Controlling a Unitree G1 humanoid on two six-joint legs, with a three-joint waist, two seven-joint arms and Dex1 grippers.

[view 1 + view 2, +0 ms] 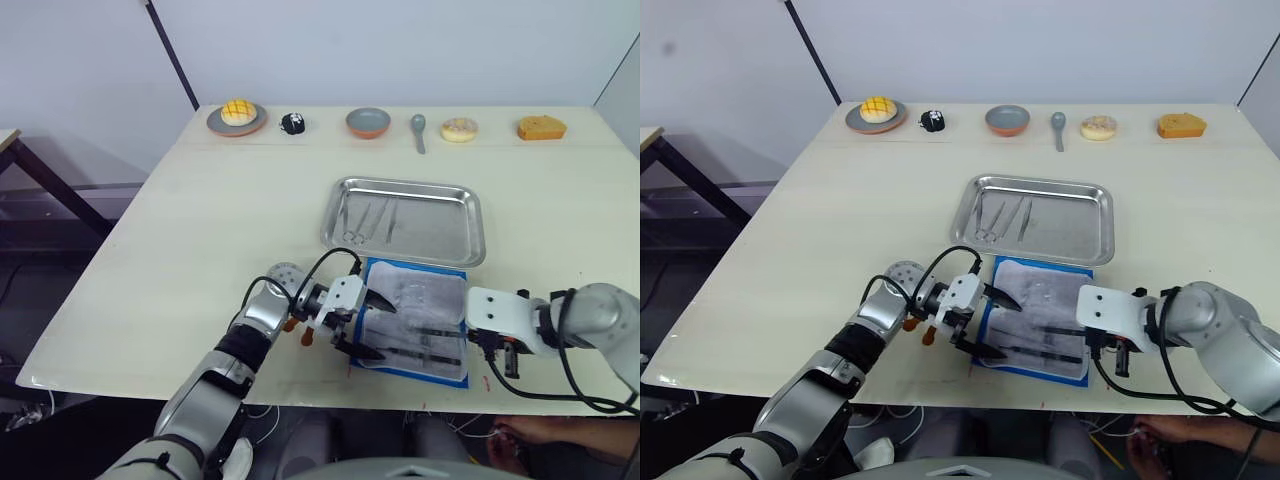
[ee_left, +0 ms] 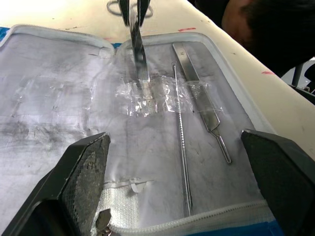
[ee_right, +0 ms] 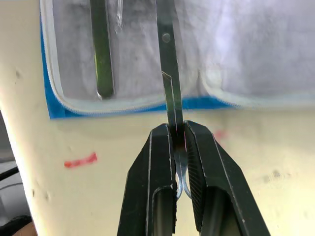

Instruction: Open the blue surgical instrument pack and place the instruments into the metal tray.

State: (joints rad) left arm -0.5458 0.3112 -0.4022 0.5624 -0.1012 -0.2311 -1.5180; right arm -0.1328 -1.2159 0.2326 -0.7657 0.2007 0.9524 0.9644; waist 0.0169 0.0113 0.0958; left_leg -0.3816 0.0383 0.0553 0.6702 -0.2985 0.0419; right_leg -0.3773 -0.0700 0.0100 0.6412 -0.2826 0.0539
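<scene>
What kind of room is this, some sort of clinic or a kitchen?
Probably neither: it looks like a test room or lab. One plain pale table against a bare wall carries a steel tray of surgical instruments, an opened blue instrument pack, and a row of toy-like foods such as a doughnut.

Scissors in right hand

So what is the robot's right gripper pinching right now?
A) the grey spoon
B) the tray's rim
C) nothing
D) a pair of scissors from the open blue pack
D: the right gripper is shut on the scissors, whose blades lie over the open blue pack.
</scene>
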